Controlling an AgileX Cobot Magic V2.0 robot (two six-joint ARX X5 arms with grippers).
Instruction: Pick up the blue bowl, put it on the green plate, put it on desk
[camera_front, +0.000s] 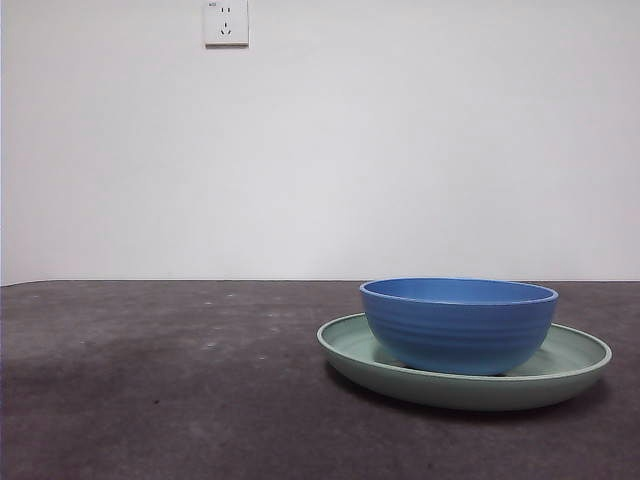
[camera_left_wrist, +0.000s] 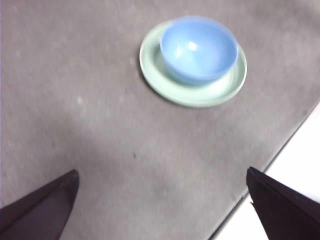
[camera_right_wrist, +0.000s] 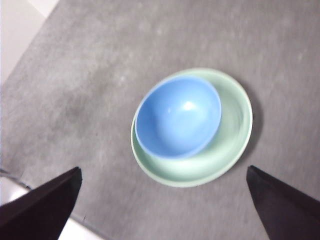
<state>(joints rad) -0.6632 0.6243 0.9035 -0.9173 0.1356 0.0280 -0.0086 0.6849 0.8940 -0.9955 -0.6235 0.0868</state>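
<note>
Although neither arm shows in the front view, both wrist views look down on the set from above. Nearest: the desk (camera_front: 180, 400), dark grey-brown, speckled, bare in the foreground. On it, toward one side, the green plate (camera_front: 560, 375), shallow with a raised rim. In the plate, upright and empty, the blue bowl (camera_front: 458, 322), sitting off-centre toward one rim; likely the stacking step is done, leaving the bowl to be lifted off and set on the desk. Left gripper (camera_left_wrist: 162, 207): jaws spread wide, holding nothing, well apart from the bowl. Right gripper (camera_right_wrist: 162, 207): jaws likewise wide, empty, hovering closer over the bowl. Farthest: a plain white wall with a socket (camera_front: 226, 22). Nothing stands between either gripper and the bowl.
</note>
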